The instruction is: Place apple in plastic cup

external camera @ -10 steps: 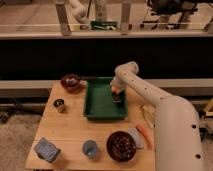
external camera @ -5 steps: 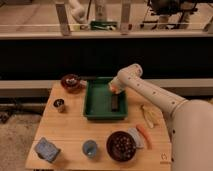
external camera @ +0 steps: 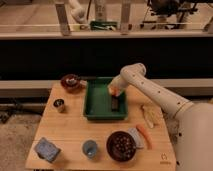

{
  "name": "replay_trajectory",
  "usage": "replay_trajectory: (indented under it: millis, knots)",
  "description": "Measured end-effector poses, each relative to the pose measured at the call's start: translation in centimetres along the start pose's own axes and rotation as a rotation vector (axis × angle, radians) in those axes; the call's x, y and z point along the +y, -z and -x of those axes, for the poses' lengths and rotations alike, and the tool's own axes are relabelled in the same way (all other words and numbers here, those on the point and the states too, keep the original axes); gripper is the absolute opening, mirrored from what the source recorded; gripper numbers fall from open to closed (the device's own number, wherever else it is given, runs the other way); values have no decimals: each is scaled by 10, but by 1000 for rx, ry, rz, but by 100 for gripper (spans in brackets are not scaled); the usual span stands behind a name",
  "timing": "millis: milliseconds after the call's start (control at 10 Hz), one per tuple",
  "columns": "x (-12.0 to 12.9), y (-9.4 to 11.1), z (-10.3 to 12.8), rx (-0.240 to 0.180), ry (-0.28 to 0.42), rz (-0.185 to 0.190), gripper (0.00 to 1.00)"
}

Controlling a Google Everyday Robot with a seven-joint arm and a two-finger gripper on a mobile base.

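I cannot plainly see the apple; a small orange-yellow spot is on my gripper, over the green tray (external camera: 95, 102), near its right wall. My gripper (external camera: 115, 101) reaches down over the tray from the right; a separate dark object lies in the tray below it. I cannot tell whether it holds the apple. The plastic cup (external camera: 90, 148) is small and bluish and stands upright near the table's front edge, left of a dark bowl.
A dark red bowl (external camera: 71, 81) stands left of the tray and a small dark cup (external camera: 59, 105) near the left edge. A filled bowl (external camera: 121, 145), a carrot (external camera: 144, 136), a pale object (external camera: 148, 114) and a blue packet (external camera: 47, 149) lie on the table.
The arm's elbow has swung out to the right and its bulk no longer covers the table's right side. The gripper has risen and moved a little, over the tray.
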Motion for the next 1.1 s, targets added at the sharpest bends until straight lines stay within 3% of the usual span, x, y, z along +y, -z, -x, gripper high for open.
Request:
replay_trajectory:
  millis: [400,700,1100]
  knots:
    - [13,9,32,-221,98,15,0]
    - [14,28,56,-262,166,-11,0]
    - [5,55,89,-256,251,-31,0]
